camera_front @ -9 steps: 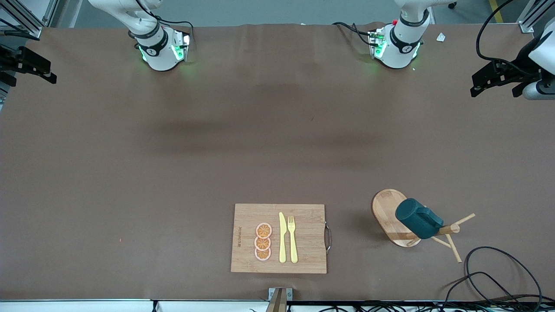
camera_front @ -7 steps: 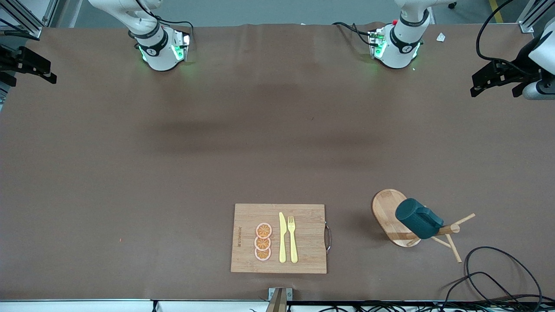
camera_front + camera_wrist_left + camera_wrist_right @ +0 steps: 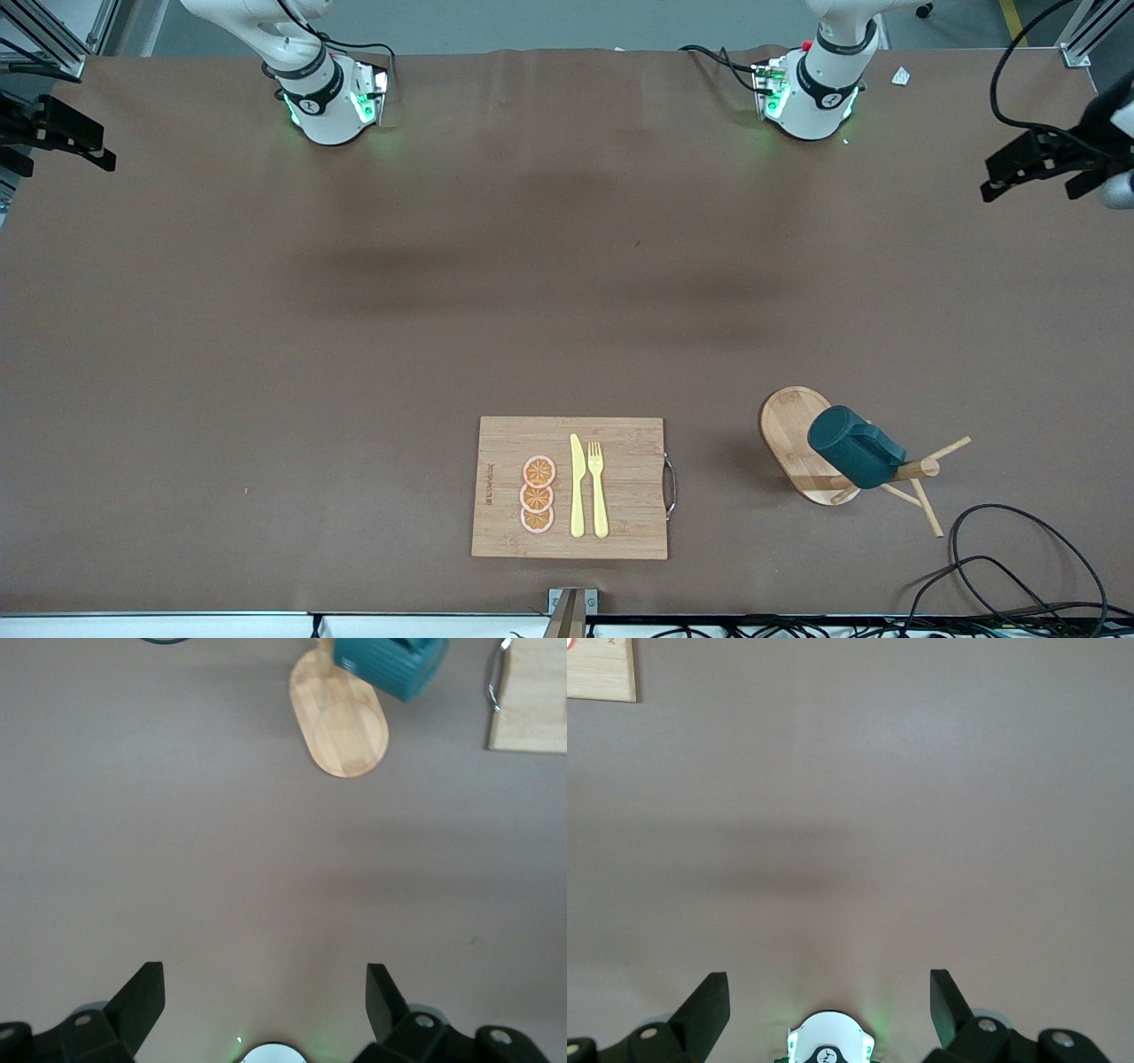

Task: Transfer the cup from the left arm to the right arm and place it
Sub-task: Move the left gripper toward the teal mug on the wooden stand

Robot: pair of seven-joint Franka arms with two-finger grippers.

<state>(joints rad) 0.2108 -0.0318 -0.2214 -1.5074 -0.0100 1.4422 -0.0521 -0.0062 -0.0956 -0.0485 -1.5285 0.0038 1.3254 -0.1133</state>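
The dark teal cup (image 3: pixel 855 446) hangs tilted on a peg of a wooden mug stand (image 3: pixel 790 425), near the front camera toward the left arm's end of the table. In the left wrist view the cup (image 3: pixel 390 665) and the stand's oval base (image 3: pixel 341 726) show far ahead. My left gripper (image 3: pixel 264 992) is open and empty, held high over the table's edge at the left arm's end (image 3: pixel 1041 164). My right gripper (image 3: pixel 829 997) is open and empty, high over the table's edge at the right arm's end (image 3: pixel 58 133).
A wooden cutting board (image 3: pixel 633 443) with a yellow knife (image 3: pixel 577 487), a yellow fork (image 3: pixel 598 489) and orange slices (image 3: pixel 538 494) lies near the front edge. A black cable (image 3: pixel 1019 549) loops beside the stand. The board's corner shows in the right wrist view (image 3: pixel 598 669).
My left gripper has shifted a little outward toward the left arm's end of the table. The cup, the stand and the right arm have not moved.
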